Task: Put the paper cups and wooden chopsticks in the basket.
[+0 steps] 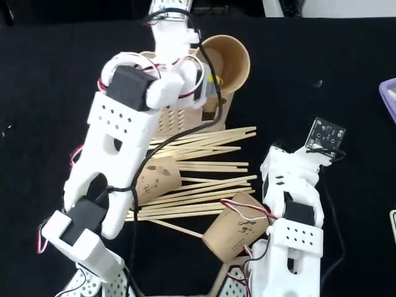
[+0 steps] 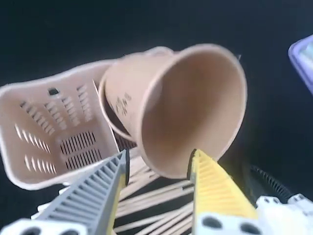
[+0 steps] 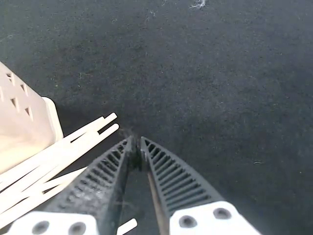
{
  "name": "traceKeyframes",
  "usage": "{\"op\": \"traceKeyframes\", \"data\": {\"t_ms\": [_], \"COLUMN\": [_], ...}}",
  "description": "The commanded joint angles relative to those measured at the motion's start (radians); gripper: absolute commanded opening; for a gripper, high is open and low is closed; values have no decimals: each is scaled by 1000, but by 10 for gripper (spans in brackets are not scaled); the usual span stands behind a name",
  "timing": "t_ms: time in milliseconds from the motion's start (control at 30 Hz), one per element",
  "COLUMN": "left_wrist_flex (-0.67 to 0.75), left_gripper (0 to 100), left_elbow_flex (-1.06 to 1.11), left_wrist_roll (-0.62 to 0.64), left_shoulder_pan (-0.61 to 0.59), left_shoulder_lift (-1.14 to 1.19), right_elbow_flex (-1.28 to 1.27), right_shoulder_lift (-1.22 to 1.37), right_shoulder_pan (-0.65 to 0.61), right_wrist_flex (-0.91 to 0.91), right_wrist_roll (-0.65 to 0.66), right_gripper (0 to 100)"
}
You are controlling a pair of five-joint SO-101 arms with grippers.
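Observation:
My left gripper (image 2: 157, 156) is opening at the rim of a brown paper cup (image 2: 195, 103), tilted over the beige slotted basket (image 2: 44, 127). A second paper cup (image 2: 120, 100) lies in the basket right behind it. In the high view the tilted cup (image 1: 228, 57) is at the basket's (image 1: 176, 117) far right edge. Wooden chopsticks (image 1: 198, 179) lie in a loose pile on the black table, with one cup (image 1: 158, 178) on its side at their left and another (image 1: 234, 234) at the near right. My right gripper (image 3: 137, 152) is shut and empty, low over the table beside the chopstick tips (image 3: 105, 125).
The right arm (image 1: 291, 198) stands at the near right, close to the fallen cup. A purple object (image 1: 390, 96) sits at the table's right edge. Open black tabletop (image 1: 322, 62) lies at the far right.

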State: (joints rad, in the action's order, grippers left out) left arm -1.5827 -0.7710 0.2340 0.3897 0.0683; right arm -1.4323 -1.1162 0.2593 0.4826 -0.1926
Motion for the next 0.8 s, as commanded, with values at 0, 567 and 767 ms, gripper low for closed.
{"op": "traceKeyframes", "data": {"t_ms": [0,567,767], "left_wrist_flex": [37,270,273], "left_gripper": [224,224,224], "left_elbow_flex": [-104,-119,-114], "left_wrist_roll": [-5,-8,-8], "left_shoulder_pan": [4,-87,-88], "left_shoulder_lift": [-3,34,91], "right_elbow_flex": [4,-2,-4], "right_shoulder_lift": [-16,-16,-16], "right_shoulder_pan": [15,15,15], "right_wrist_flex": [-20,-23,-23], "right_wrist_roll": [-8,-8,-8], "right_gripper": [12,12,12]}}
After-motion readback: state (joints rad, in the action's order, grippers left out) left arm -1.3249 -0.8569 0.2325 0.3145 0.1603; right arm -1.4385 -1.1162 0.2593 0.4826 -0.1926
